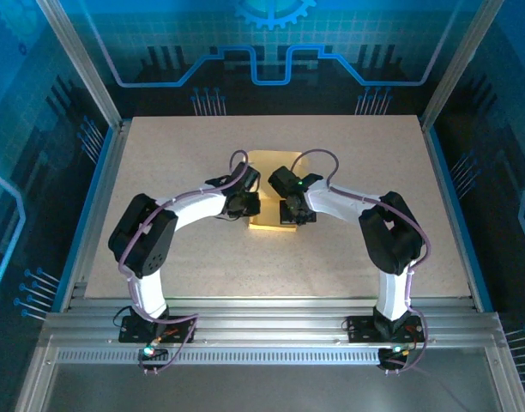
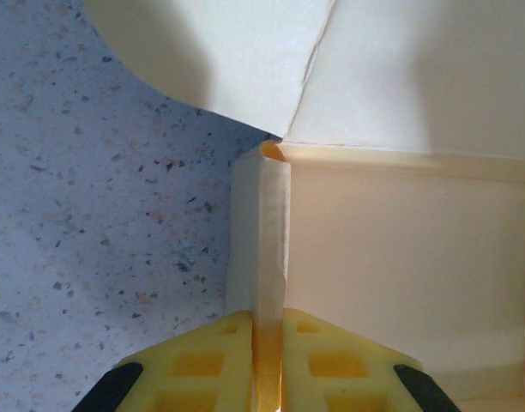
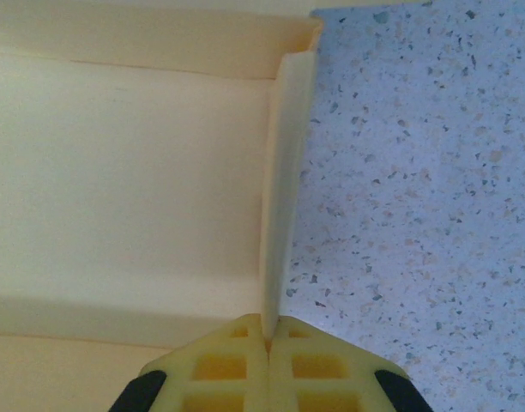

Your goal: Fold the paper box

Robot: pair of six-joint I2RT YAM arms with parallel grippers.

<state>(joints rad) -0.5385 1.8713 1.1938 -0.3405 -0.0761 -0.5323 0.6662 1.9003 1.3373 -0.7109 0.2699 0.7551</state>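
Note:
The paper box (image 1: 267, 193) is pale yellow-tan cardboard lying mid-table between both arms, its lid flap (image 1: 264, 160) pointing to the far side. My left gripper (image 1: 245, 204) is slightly open around the box's left side wall (image 2: 264, 232), which stands upright between the yellow fingers (image 2: 213, 356). My right gripper (image 1: 294, 212) is shut on the right side wall (image 3: 284, 180), pinched between its yellow fingers (image 3: 318, 360). The box floor (image 3: 125, 172) and far wall (image 3: 151, 39) show in the right wrist view. A curved flap (image 2: 211, 51) shows in the left wrist view.
The speckled tabletop (image 1: 348, 163) lies open around the box. Blue enclosure walls (image 1: 262, 51) ring the table on three sides. An aluminium rail (image 1: 271, 330) runs along the near edge by the arm bases.

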